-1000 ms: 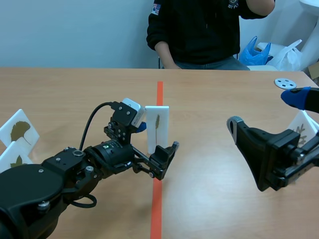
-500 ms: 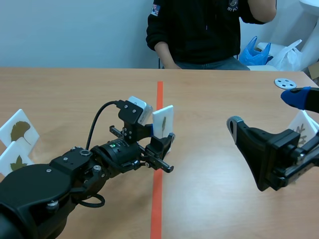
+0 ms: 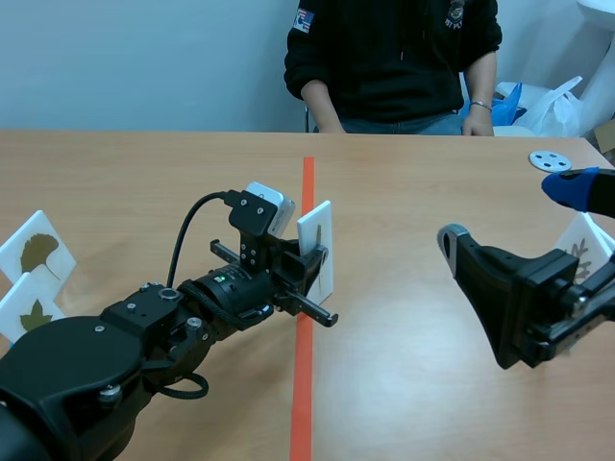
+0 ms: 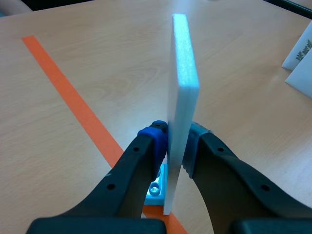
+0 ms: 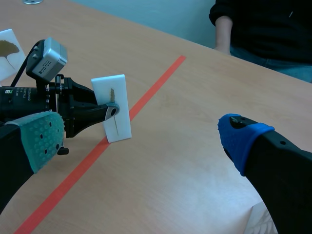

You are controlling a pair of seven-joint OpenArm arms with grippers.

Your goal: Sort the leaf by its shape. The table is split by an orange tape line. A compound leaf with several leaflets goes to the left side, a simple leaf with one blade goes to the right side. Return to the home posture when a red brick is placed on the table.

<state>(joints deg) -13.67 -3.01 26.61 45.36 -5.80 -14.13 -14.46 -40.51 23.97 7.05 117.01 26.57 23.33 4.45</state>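
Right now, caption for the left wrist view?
Left fingers clamp an upright white card, edge-on, at the orange tape line.

**Operator:** Identify the supporting surface.

**Technician:** One pale wooden table (image 3: 432, 192). An orange tape line (image 3: 305, 384) divides it and passes directly under the left gripper (image 3: 309, 264).

**Operator:** List the items near that gripper.

**Technician:** A white leaf card (image 3: 317, 245) stands upright over the tape line, pinched between the fingers. Contact with the table cannot be confirmed. Well off to the gripper's left, a ginkgo card (image 3: 36, 252) and a lobed-leaf card (image 3: 27, 305) sit just beside each other.

**Operator:** And at the right gripper (image 3: 509, 216)?

**Technician:** A sprig card (image 3: 582, 235) shows just beyond its spread fingers. Farther ahead, near the table's far edge, lies a grey perforated disc (image 3: 550, 159).
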